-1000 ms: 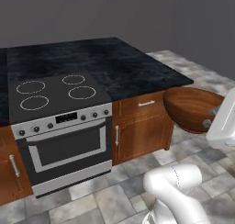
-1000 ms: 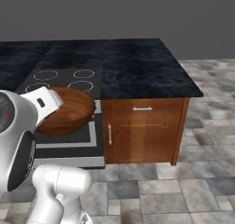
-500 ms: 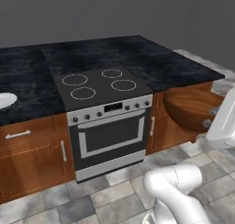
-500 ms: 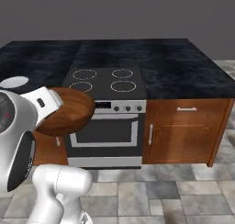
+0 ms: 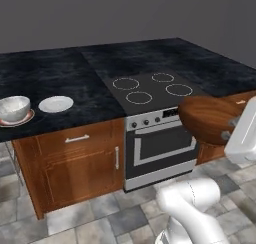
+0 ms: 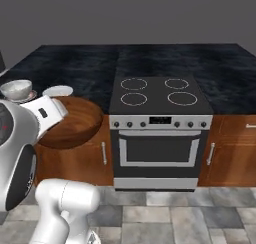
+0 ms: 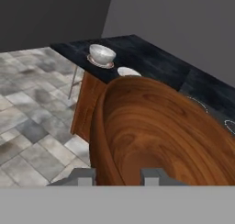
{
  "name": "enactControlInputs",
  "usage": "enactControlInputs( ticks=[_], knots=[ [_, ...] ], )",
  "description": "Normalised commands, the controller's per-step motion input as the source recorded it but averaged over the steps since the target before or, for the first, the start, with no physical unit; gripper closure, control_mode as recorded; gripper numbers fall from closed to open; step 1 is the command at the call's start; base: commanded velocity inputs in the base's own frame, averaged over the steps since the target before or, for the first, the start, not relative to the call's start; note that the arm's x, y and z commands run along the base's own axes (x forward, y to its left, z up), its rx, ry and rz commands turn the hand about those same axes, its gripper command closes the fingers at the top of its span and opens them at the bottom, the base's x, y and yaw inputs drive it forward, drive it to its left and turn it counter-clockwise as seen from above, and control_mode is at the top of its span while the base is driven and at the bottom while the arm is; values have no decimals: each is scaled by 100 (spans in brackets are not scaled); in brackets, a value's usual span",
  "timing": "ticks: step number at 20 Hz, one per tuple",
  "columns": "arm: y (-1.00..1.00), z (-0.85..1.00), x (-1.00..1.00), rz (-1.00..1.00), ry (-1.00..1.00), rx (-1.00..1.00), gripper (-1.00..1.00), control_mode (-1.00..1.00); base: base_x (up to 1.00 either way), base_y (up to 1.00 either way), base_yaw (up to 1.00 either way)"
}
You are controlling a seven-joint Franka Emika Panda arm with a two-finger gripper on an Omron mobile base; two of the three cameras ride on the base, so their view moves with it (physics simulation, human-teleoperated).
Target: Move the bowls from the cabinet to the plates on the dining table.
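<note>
Tool (image 7: 118,176) clamped on brown bowl (image 7: 165,136) rim, held off table (image 5: 75,78) edge. Marbled bowl (image 5: 13,108) sits on orange plate (image 5: 17,120); white plate (image 5: 56,104) beside.

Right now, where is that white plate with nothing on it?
The white plate lies on the black table top at the left of the left base view, beside the marbled bowl, left of the stove.
</note>
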Motion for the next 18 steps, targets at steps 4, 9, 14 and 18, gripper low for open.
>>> enactControlInputs(
  ticks=[4, 9, 14, 18],
  knots=[
    [0, 0, 0, 0, 0, 0, 100, 100, 66, 77, 11],
    [0, 0, 0, 0, 0, 0, 100, 100, 52, 64, 18],
    [0, 0, 0, 0, 0, 0, 100, 100, 56, 44, 22],
    [0, 0, 0, 0, 0, 0, 100, 100, 69, 20, 22]
  ],
)
